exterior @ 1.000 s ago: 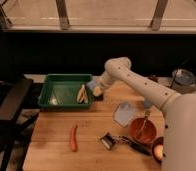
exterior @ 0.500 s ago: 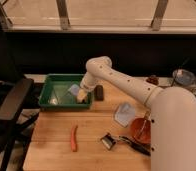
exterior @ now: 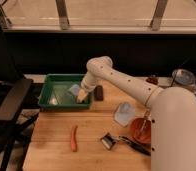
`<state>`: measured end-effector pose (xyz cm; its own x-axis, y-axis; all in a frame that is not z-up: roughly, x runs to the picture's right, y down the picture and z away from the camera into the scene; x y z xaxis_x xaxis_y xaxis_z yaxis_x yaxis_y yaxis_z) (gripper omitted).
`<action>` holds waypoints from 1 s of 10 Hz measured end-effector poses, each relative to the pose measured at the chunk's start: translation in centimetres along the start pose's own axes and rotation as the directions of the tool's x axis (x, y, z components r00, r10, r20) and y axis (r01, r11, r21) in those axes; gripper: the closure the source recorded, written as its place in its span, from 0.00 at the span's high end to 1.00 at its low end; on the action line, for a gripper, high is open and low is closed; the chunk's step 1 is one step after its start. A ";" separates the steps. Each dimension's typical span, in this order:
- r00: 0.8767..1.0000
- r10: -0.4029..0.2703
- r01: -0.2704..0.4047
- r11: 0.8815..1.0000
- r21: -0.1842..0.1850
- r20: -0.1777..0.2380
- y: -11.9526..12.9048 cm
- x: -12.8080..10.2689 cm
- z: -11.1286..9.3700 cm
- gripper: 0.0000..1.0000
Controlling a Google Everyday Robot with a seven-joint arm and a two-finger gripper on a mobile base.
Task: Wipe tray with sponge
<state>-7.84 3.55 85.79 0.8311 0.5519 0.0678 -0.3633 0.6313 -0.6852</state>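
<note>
Where the white arm (exterior: 126, 85) bends down from its elbow over the left end of the wooden table (exterior: 91, 152), the gripper (exterior: 81, 98) sits above the green tray (exterior: 56, 95), close to the tray's right wall. Its fingers are closed, and they appear to pinch the sponge (exterior: 74, 90), a small blue-grey block that shows just to the left of the fingertips and slightly above them in the view. The sponge is over the tray's right half, touching the gripper; whether it presses on the tray floor I cannot tell. The tray floor lies bare to the left of it but for a small pale thing near the front left corner.

Just outside the tray's right wall, a dark brown block (exterior: 98, 92) lies on the table, near the gripper but apart from it. Further right lies a pale-blue cloth (exterior: 123, 114), with an orange bowl (exterior: 141, 131) beyond it. A thin orange stick-shaped thing (exterior: 73, 138) lies on the table in front of the tray.
</note>
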 end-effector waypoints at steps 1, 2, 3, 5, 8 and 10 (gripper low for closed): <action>0.999 -0.036 0.036 0.999 0.001 0.012 0.1 -0.7 0.1 0.00; 0.998 -0.062 0.062 0.998 -0.001 0.023 0.3 -1.6 0.4 0.00; 0.995 -0.093 0.093 0.996 -0.005 0.037 0.5 -3.1 0.8 0.00; 0.986 -0.157 0.159 0.987 -0.021 0.062 0.9 -6.4 1.9 0.00; 0.975 -0.210 0.213 0.976 -0.042 0.071 0.7 -9.7 3.8 0.00; 0.973 -0.218 0.223 0.973 -0.065 0.073 0.5 -10.9 5.8 0.00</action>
<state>-19.48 0.99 88.94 0.8573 0.4394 0.2683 -0.1407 0.7013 -0.6988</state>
